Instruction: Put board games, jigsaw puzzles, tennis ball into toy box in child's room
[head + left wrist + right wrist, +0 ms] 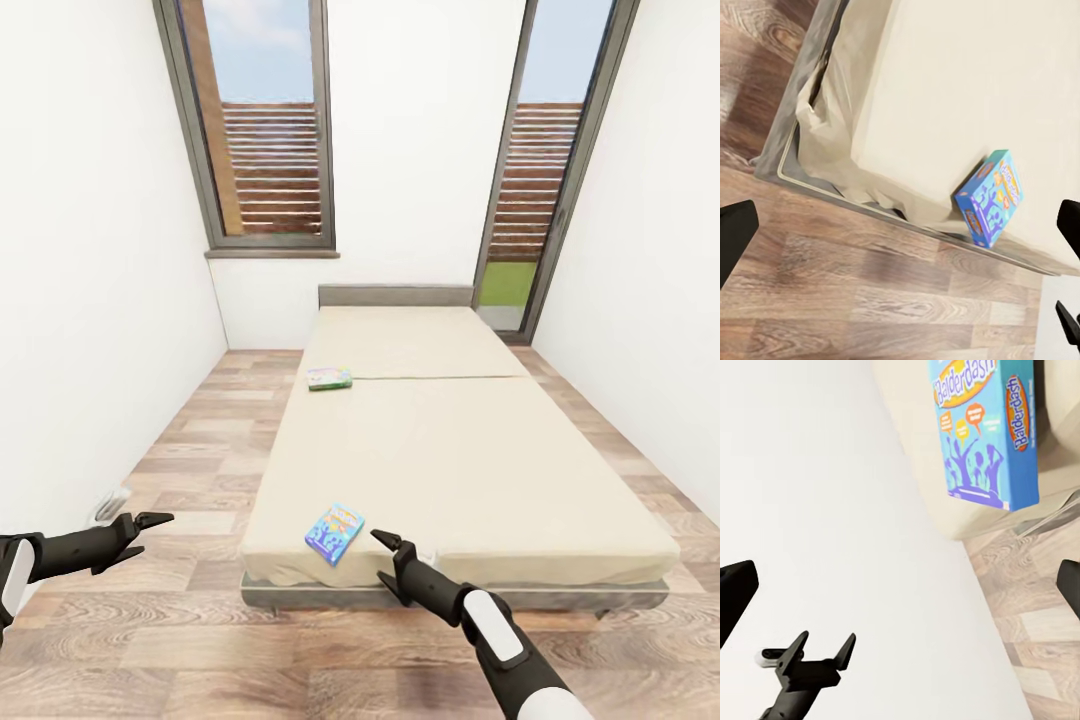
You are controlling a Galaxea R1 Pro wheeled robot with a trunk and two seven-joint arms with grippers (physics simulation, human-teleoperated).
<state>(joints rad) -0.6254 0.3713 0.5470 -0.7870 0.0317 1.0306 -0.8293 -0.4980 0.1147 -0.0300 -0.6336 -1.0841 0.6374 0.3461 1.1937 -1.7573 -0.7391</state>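
1. Two board games are lying on the bed (470, 470): a blue box (334, 532) near the foot edge, and a white-green box (329, 379) further up, by the seam in the mattress.
2. The blue box is sitting flat close to the mattress corner; the right wrist view is showing the word "Balderdash" on its face (984, 431).
3. The left gripper (150, 530) is hanging over the wood floor (200, 640), well apart from the bed. Its fingers are standing spread and are holding nothing.
4. The right gripper (385, 558) is hovering at the foot of the bed, just beside the blue box but not touching it. Its fingers are parted and gripping nothing.
5. Two tall windows (265, 130) are flanking the white wall behind the headboard.
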